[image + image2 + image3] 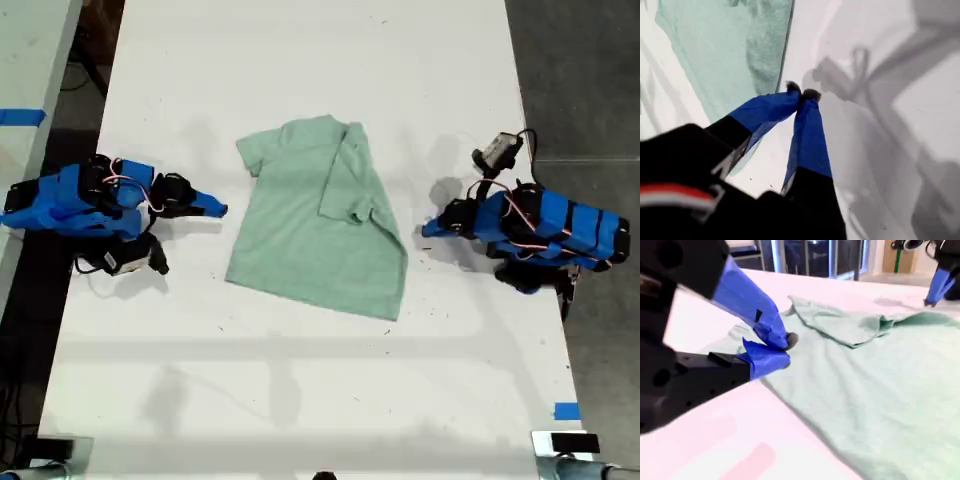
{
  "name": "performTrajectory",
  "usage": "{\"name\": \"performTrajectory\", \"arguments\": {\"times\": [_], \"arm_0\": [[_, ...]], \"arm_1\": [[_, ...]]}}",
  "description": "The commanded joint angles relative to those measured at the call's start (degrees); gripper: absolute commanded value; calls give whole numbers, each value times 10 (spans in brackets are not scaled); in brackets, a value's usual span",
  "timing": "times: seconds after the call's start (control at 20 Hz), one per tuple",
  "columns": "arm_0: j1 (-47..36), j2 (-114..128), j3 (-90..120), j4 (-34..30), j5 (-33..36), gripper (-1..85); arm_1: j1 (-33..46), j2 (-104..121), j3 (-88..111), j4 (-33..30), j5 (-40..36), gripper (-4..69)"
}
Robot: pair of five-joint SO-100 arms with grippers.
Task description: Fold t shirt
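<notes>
My second tool (782, 351): blue-taped tips pressed together, empty, just beside hem of soft mint t shirt (320, 220). Shirt lay mid smooth white counter (300, 380), one sleeve folded inward. My first tool (802, 94): tips together, empty, near opposite edge.

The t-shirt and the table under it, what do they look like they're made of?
The t-shirt looks like soft, matte knit cloth, perhaps cotton: it lies limp, with creases and a folded-over side. The table seems a hard, smooth white board with a dull finish, showing soft shadows and small dark specks.
</notes>
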Motion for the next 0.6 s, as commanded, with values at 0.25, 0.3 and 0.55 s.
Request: {"name": "performTrajectory", "arguments": {"times": [0.25, 0.3, 0.55], "arm_0": [[-290, -752, -474, 29, 339, 249], [-313, -820, -510, 21, 358, 250], [-369, -1032, -693, 22, 392, 250]], "arm_1": [[-1, 8, 30, -3, 3, 20], [0, 8, 30, -3, 3, 20], [-2, 8, 30, -3, 4, 20]]}}
